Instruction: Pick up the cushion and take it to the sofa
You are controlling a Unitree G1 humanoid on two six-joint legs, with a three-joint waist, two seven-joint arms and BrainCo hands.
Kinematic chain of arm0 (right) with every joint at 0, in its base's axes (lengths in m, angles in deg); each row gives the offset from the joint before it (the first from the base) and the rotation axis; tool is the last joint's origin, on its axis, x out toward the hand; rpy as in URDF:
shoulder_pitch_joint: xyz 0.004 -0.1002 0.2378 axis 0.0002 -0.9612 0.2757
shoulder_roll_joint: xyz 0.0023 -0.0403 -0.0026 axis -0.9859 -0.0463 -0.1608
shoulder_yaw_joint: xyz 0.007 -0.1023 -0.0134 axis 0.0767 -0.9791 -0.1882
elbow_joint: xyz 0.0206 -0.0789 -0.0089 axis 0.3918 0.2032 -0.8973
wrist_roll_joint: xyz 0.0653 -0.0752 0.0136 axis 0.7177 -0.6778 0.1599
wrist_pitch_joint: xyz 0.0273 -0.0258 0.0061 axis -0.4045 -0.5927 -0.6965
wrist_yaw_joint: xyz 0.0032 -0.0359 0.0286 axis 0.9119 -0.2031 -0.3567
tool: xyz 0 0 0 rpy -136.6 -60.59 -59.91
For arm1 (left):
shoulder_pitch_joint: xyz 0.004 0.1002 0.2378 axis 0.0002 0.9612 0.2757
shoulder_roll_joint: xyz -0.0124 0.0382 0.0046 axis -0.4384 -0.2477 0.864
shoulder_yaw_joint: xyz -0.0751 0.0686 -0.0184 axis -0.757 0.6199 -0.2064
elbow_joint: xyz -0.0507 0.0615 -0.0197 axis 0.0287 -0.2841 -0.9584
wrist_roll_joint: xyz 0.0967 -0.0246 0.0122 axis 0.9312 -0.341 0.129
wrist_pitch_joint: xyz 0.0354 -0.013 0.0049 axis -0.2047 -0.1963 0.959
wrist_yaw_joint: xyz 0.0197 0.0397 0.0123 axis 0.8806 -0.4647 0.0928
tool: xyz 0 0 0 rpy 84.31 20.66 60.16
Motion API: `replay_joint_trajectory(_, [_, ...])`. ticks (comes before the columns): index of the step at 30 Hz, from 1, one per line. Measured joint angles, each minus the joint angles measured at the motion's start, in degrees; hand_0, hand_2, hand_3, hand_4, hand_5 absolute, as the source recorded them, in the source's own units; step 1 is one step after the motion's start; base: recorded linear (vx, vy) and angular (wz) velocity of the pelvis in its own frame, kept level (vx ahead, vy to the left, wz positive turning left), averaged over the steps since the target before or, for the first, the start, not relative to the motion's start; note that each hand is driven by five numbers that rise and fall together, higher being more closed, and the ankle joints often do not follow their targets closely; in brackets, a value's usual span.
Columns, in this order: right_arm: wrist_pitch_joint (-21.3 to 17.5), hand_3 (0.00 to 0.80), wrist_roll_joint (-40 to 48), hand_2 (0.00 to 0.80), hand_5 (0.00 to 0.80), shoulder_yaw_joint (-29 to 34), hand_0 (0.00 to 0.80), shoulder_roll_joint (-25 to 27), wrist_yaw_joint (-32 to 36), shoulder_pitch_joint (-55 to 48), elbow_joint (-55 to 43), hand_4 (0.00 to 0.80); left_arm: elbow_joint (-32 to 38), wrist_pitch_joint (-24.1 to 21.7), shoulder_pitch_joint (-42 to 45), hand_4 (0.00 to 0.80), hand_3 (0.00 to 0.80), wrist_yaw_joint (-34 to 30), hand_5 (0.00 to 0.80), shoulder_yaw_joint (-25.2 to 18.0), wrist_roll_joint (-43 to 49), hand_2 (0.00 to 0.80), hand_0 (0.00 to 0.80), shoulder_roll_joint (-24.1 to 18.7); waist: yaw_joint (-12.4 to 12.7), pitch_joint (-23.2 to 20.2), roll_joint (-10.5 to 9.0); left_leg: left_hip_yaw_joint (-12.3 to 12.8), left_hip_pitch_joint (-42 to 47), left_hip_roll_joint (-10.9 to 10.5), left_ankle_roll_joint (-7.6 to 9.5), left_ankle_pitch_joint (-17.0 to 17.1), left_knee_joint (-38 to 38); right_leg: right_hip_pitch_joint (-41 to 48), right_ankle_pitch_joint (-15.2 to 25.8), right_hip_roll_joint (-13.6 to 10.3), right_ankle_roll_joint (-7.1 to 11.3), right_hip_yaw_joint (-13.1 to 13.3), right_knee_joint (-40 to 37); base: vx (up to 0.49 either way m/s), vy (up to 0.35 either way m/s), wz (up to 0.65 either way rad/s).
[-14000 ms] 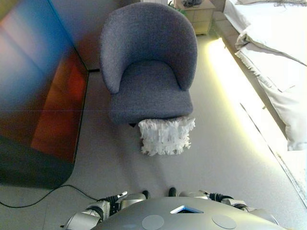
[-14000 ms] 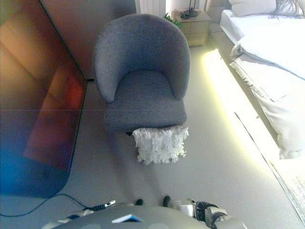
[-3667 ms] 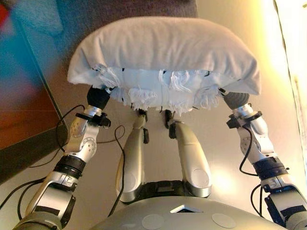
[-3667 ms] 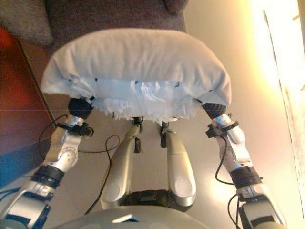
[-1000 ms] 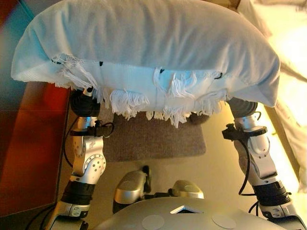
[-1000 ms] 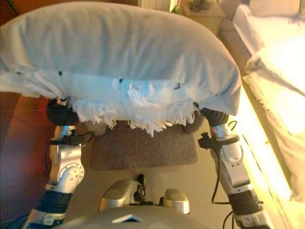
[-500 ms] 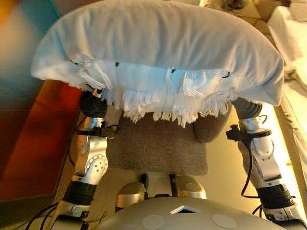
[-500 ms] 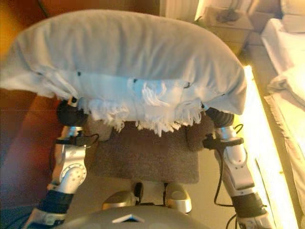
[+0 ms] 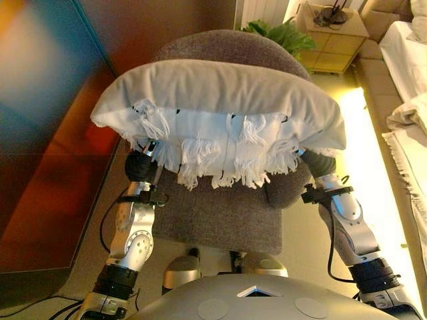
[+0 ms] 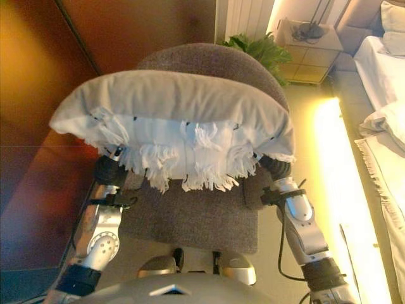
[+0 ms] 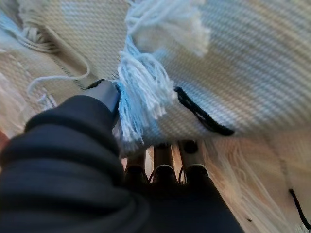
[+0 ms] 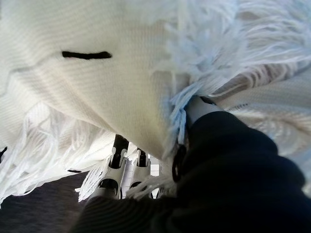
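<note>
The white fringed cushion (image 9: 220,107) is held up in the air by both hands, over the seat (image 9: 220,213) of the grey armchair and in front of its round back (image 9: 227,47). My left hand (image 9: 141,167) is under the cushion's left end and my right hand (image 9: 319,162) under its right end. In the left wrist view the thumb (image 11: 106,93) and the fingers (image 11: 165,162) pinch the cushion's woven edge. In the right wrist view the thumb (image 12: 200,108) and fingers (image 12: 119,160) pinch it the same way. The fingertips are hidden in the fringe.
A dark glossy panel (image 9: 47,133) stands along the left. A green plant (image 9: 280,33) and a wooden nightstand (image 9: 333,33) stand behind the chair. A bed with white linen (image 9: 410,120) lies at the right, past a lit strip of floor (image 9: 363,133).
The view has shifted, so the top of the armchair back now shows. The cushion looks smaller and farther from the camera, now over the chair's seat. Both hands keep their hold.
</note>
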Motion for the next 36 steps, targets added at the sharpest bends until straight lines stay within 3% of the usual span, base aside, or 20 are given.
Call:
replay_joint_trajectory(6, [1.8,0.8,-0.3,0.8,0.8,-0.7,0.8,-0.8,-1.5,-2.4,3.1,0.8,-2.9,3.6,0.1,0.8,0.8,1.8,0.8,0.9,4.0,0.8,0.8,-0.1,-0.2,0.1,1.02,0.5,1.4,-0.8,1.47,2.0,-4.2,-0.6,0.5,-1.0,0.73,0.2,-0.1,0.118,0.101,-0.01])
replay_joint_trajectory(13, [3.8,0.8,-0.3,0.8,0.8,-1.4,0.8,-2.9,-2.3,-3.8,9.0,0.8,-7.5,7.4,0.1,0.8,0.8,2.2,0.8,2.0,5.9,0.8,0.8,-0.2,-0.4,0.0,1.24,1.5,2.5,-0.8,1.37,2.7,-5.8,-0.5,0.6,-1.0,1.2,0.4,-0.1,0.066,0.056,-0.04])
replay_joint_trajectory(23, [6.5,0.8,0.4,0.8,0.8,-5.7,0.8,-6.8,-10.5,2.1,21.8,0.8,-24.2,11.5,-7.7,0.8,0.8,7.8,0.8,5.0,8.4,0.8,0.8,2.1,-0.5,0.1,1.47,4.2,1.8,-0.8,1.38,2.7,-5.8,-2.3,1.3,-1.1,1.66,0.7,-0.1,0.005,0.024,-0.14])
replay_joint_trajectory(25, [7.2,0.8,0.4,0.8,0.8,-6.6,0.8,-6.9,-11.5,3.1,22.9,0.8,-26.3,11.7,-9.2,0.8,0.8,8.9,0.8,5.1,8.5,0.8,0.8,3.0,-1.8,0.5,1.5,4.4,1.7,-0.8,1.38,2.7,-5.8,-2.3,1.4,-1.1,1.68,0.8,-0.1,-0.032,0.003,-0.02])
replay_joint_trajectory(30, [8.8,0.8,1.0,0.8,0.8,-7.4,0.8,-7.7,-12.7,13.4,32.3,0.8,-35.3,12.1,-18.6,0.8,0.8,11.3,0.8,5.3,9.0,0.8,0.8,5.2,-2.1,2.4,1.08,5.5,-0.8,-1.1,1.5,3.3,-5.8,-5.3,2.9,-1.4,1.71,1.4,-0.1,-0.118,-0.02,-0.13])
replay_joint_trajectory(36, [13.1,0.8,10.8,0.8,0.8,-8.9,0.8,-8.2,-11.4,29.1,45.9,0.8,-46.1,15.2,-31.1,0.8,0.8,14.4,0.8,5.6,9.0,0.8,0.8,5.5,-2.1,4.8,0.26,5.4,-1.2,-1.2,1.44,3.7,-5.8,-5.7,3.4,-1.6,1.69,1.4,-0.1,-0.047,-0.062,0.01])
